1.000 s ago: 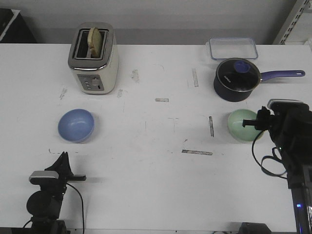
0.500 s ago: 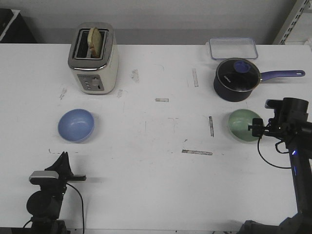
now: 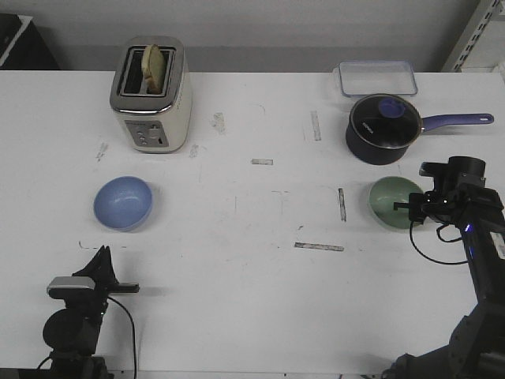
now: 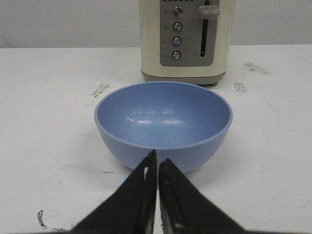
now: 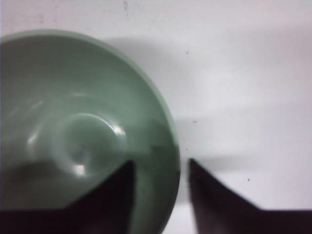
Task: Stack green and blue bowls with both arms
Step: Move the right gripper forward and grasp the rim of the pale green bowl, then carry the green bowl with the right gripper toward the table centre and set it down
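Over the green bowl's (image 5: 83, 131) rim — right gripper (image 5: 158, 195) parted, straddling, unclamped

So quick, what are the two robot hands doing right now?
Left gripper: fingers closed together, holding nothing, just in front of the blue bowl.
Right gripper: fingers open, straddling the rim of the green bowl, not yet squeezing.

Big white table (image 3: 237, 260) is taking up most of the shot, looking pretty scuffed with grey marks and tape bits. A plain grey wall (image 3: 260, 31) is running along behind it, and some pale shelving (image 3: 477, 35) is poking in at the far right corner
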### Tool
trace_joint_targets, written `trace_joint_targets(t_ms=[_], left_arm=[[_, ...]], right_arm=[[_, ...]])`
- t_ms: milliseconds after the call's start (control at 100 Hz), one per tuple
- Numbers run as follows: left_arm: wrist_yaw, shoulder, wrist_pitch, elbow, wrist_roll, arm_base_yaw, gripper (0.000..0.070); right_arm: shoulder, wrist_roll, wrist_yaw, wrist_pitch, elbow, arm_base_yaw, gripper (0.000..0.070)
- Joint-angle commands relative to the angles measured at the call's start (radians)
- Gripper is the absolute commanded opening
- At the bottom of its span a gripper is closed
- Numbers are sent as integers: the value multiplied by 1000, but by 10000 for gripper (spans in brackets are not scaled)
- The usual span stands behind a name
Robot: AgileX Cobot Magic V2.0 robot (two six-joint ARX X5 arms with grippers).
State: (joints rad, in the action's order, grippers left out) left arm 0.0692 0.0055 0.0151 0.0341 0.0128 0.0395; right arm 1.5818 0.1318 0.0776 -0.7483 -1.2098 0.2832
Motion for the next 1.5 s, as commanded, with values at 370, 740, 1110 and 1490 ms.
trace_joint_targets(t_ms=[370, 740, 1110, 1490], left_arm=[[-1, -1, 13, -21, 2, 0, 1], [-1, -1, 13, -21, 2, 0, 1], [-2, -1, 13, -21, 2, 0, 1], [-2, -2, 13, -21, 2, 0, 1]], right_arm=[[-29, 7, 2, 14, -30, 4, 1], [-221, -49, 84, -66, -183, -187, 1], [-157, -146, 106, -111, -172, -715, 1], [97, -138, 106, -26, -164, -943, 1]])
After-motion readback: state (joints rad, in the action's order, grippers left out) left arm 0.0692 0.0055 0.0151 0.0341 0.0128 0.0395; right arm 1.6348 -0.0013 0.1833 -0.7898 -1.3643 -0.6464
